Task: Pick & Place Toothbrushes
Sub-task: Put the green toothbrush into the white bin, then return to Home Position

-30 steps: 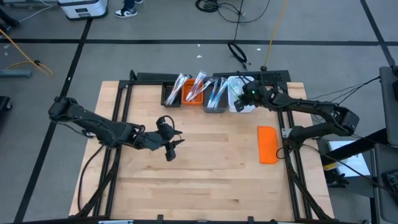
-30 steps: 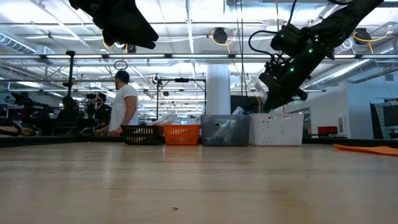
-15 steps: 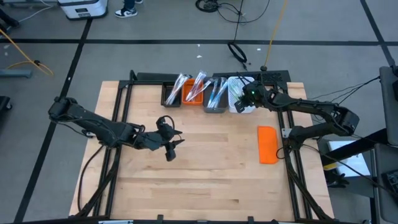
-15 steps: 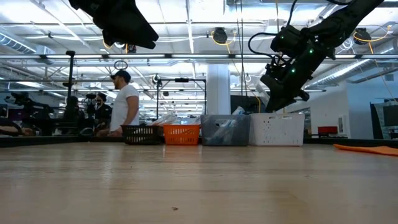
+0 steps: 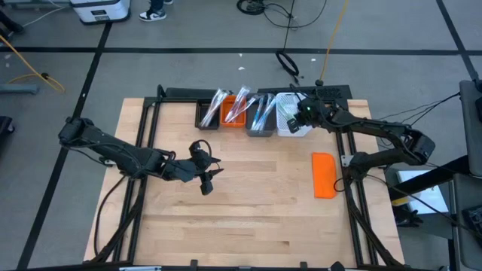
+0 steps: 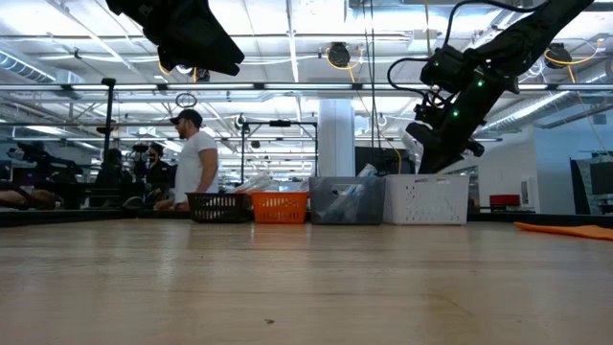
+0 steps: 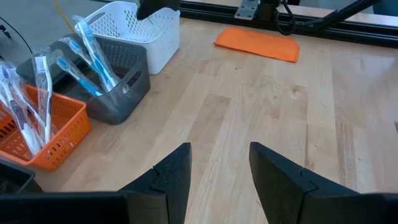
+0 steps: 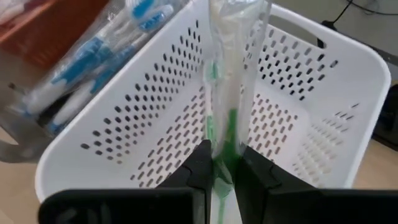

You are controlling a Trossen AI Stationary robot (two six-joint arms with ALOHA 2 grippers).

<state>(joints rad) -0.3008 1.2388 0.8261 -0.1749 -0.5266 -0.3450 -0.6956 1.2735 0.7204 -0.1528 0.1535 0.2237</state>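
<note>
My right gripper (image 8: 225, 169) is shut on a green-handled toothbrush in a clear wrapper (image 8: 227, 93), over the white perforated bin (image 8: 292, 124) at the table's far edge; the gripper also shows in the high view (image 5: 299, 119) and the low view (image 6: 442, 153). Blue toothbrushes (image 8: 93, 68) stand in the grey bin beside it. My left gripper (image 7: 221, 177) is open and empty, above the table's middle left (image 5: 207, 179). My right gripper pinches the wrapped toothbrush's green handle end (image 8: 225, 146) between its two fingers (image 8: 200, 168). The toothbrush runs on from the fingers in line with them, over the white bin's open top. I cannot tell whether its far end touches the bin.
Four bins stand in a row at the far edge: black (image 5: 207, 114), orange (image 5: 233, 114), grey (image 5: 261, 120) and white (image 5: 288, 122), the first three with toothbrushes upright in them. A flat orange block (image 5: 324, 175) lies at the right. A person (image 6: 192, 158) stands behind the table.
My right gripper has shifted a little above the white bin, still shut on the wrapped toothbrush. The person in the room behind has stayed in about the same place.
</note>
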